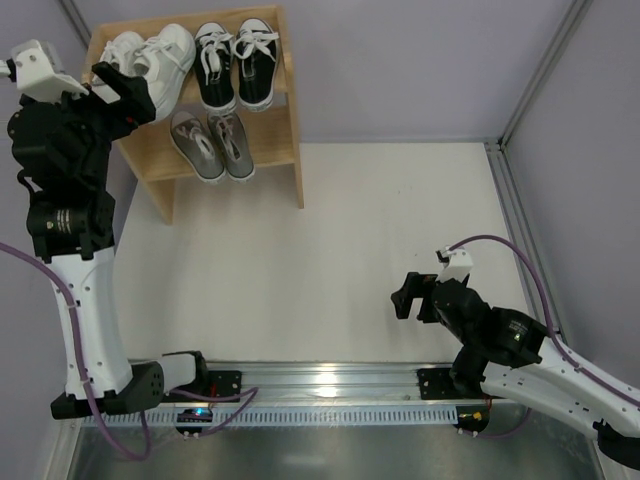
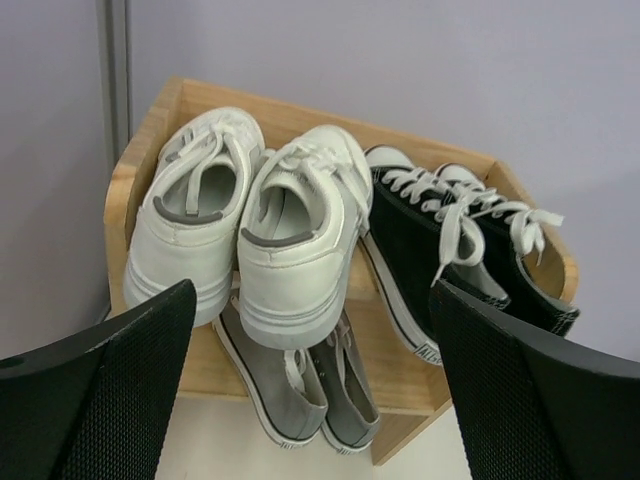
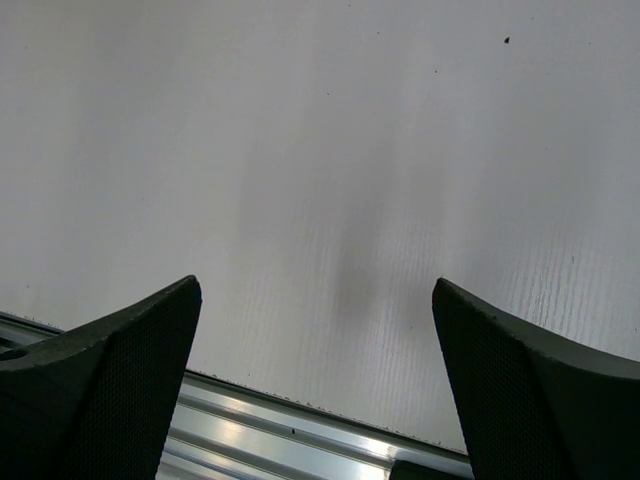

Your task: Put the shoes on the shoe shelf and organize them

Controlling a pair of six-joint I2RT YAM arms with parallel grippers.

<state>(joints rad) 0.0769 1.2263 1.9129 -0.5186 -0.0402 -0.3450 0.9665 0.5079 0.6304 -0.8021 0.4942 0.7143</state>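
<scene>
Top view: the shoe shelf [image 1: 272, 152] carries all three pairs, with the white pair [image 1: 150, 55] and black pair [image 1: 235, 65] on its upper tier and the grey pair [image 1: 210, 145] on its lower tier. Placement appears complete.
Left wrist view: the left gripper [image 1: 120, 90] is spread and empty near the shelf. The white heels overhang the tier edge and may need tidying.
Right wrist view: the right gripper [image 1: 408, 295] is spread and empty over the table [image 3: 320, 150], well apart from the shelf.

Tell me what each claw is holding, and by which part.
Nothing. The left claw hangs open and empty before the white shoes on the shelf; the right claw is open above the table.
</scene>
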